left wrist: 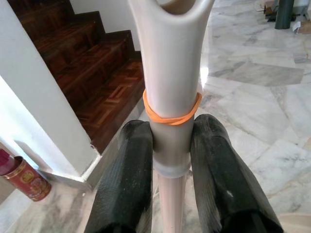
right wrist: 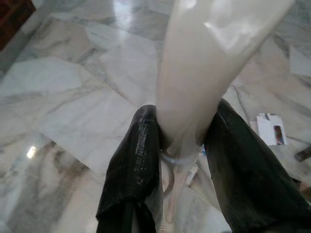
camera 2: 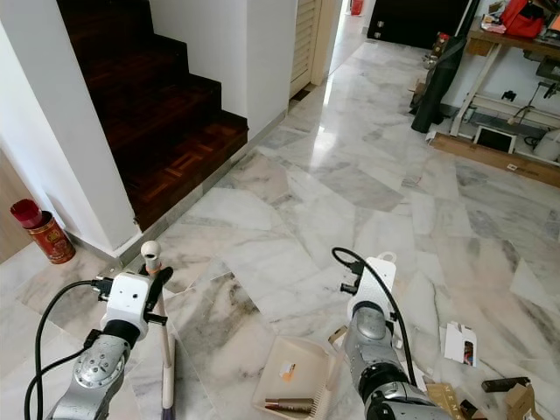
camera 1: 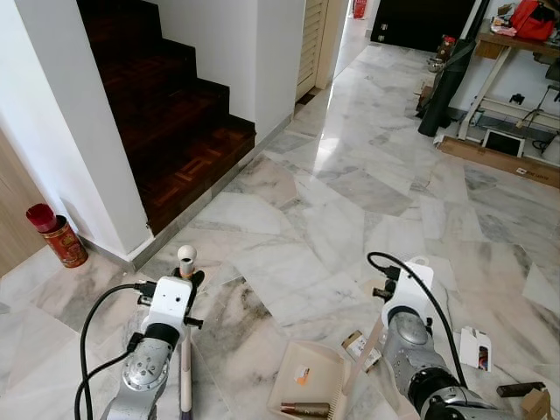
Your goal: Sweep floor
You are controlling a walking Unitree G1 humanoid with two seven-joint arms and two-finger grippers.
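Marble floor extends ahead of the robot, white with grey and brown veining. A dark wooden staircase rises at the robot's left, beside a white wall.

Left claw: clenched on the broom handle. Both black fingers press against the pale shaft from opposite sides, just below an orange rubber band wrapped around it. In the left eye view the handle stands close to upright, its rounded top projecting above the claw, and the shaft running down toward the floor.

Right claw: clenched on the cream dustpan handle, one finger on each side. The dustpan rests on the floor between the two arms, near the robot. It contains a small orange scrap and a brown cylindrical item at its near edge.

Loose debris lies on the floor at the robot's right: a white carton piece, a dark strip and a cardboard piece.

A red tin stands against the wall at the foot of the staircase. A tabletop with white legs stands far right.
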